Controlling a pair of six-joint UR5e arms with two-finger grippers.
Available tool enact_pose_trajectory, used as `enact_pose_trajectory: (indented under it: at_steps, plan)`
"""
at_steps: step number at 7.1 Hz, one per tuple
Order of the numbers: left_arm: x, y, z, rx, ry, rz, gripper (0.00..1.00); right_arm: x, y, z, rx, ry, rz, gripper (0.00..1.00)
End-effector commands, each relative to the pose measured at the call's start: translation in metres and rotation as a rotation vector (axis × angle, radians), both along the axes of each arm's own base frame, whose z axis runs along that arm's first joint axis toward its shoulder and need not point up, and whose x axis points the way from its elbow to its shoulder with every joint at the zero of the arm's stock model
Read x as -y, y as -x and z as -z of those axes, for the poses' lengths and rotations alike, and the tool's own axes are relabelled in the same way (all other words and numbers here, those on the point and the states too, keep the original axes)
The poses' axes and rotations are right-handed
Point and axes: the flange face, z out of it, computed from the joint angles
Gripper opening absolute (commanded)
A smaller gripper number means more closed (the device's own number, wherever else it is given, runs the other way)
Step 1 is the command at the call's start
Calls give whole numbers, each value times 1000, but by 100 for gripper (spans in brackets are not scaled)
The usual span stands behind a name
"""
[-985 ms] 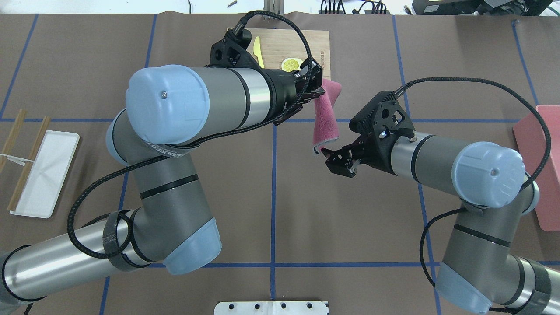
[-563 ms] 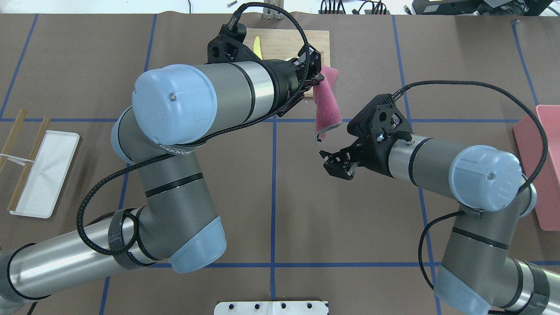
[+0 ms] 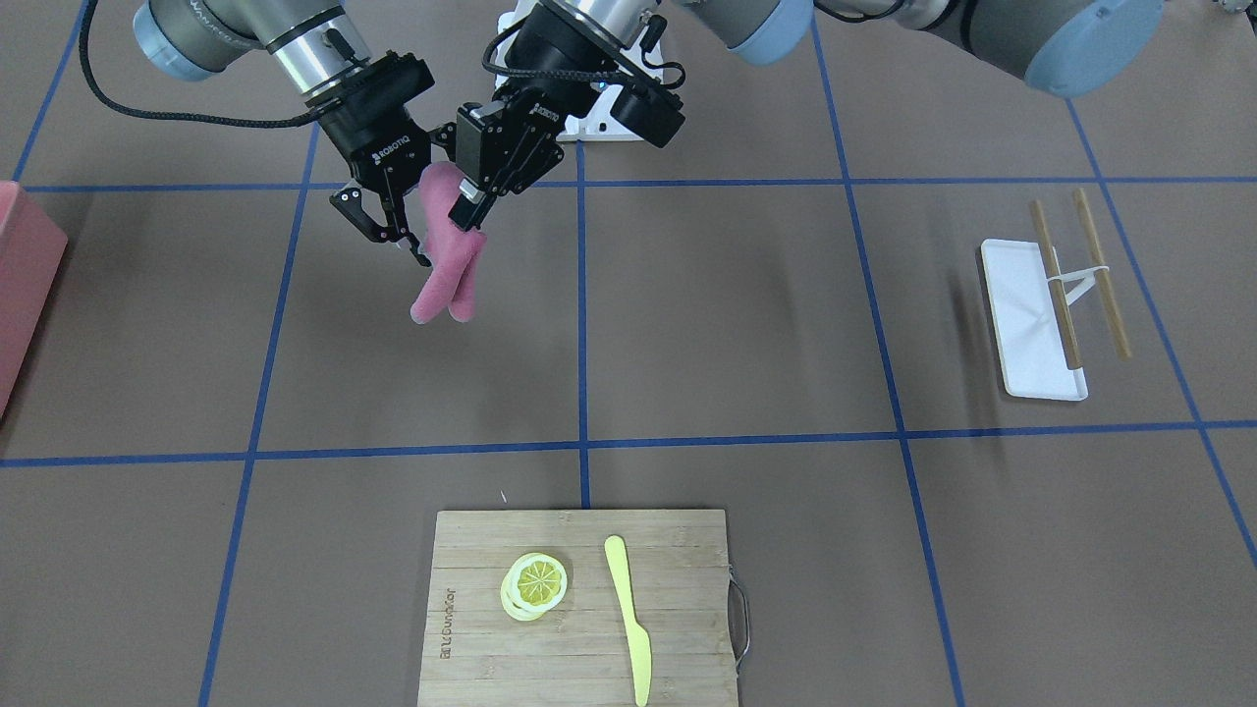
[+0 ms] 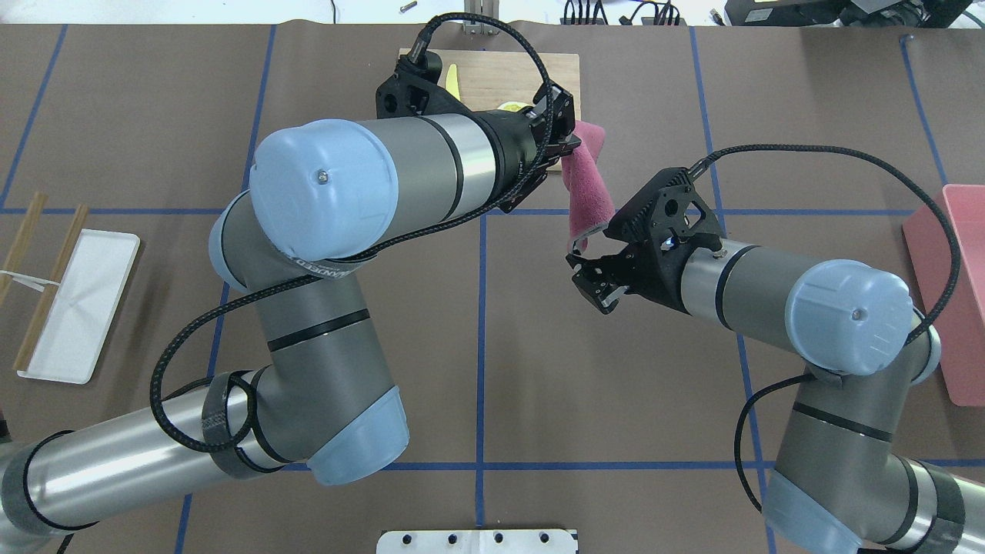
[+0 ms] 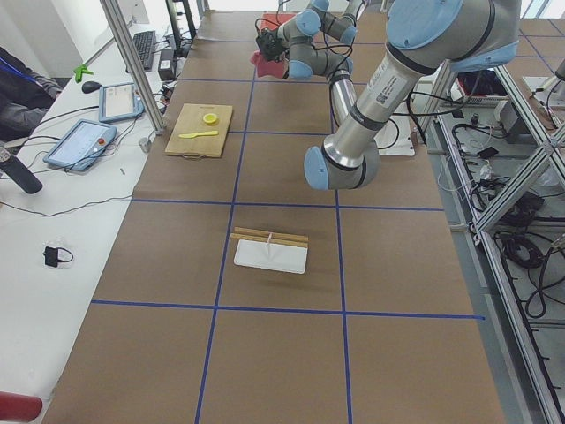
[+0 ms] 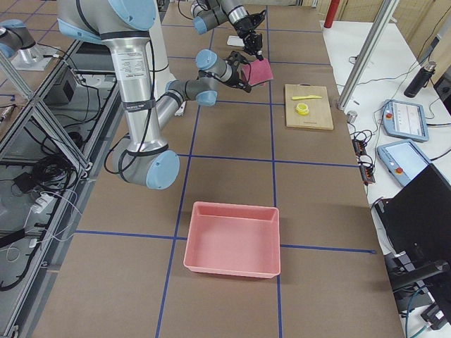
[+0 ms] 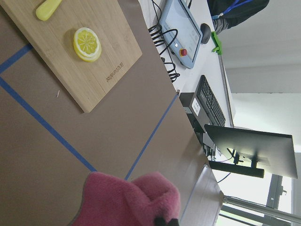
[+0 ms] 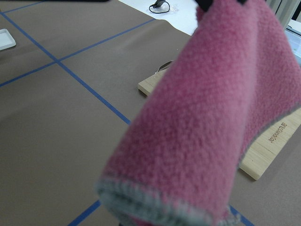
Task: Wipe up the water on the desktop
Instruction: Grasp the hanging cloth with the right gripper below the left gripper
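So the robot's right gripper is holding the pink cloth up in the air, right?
Not quite. It is the left gripper that is holding the pink cloth up in the air. The right gripper is open beside the cloth's lower end. The overhead exterior view shows it.

left arm (image 4: 431, 165) reaches toward three o'clock, left gripper (image 4: 568, 148) pinching a pink cloth (image 4: 589, 201); right gripper (image 4: 590, 283), at its six o'clock, points toward nine, jaws parted.
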Motion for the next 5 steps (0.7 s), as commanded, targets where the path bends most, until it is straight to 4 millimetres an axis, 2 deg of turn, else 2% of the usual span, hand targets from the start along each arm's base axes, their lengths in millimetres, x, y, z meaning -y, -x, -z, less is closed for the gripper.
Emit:
enact_pose_trajectory:
  at_steps: [1,4,5]
  plan:
    - [-1,-1,0,2,-3,-3,0,0,-2,-5,-5,11,-3,0]
    - [-2,1,-3,5,-5,-5,0,1,-4,-6,-6,13,-6,0]
    - [0,2,-6,13,-9,-2,9,1,-5,-6,-5,11,-8,0]
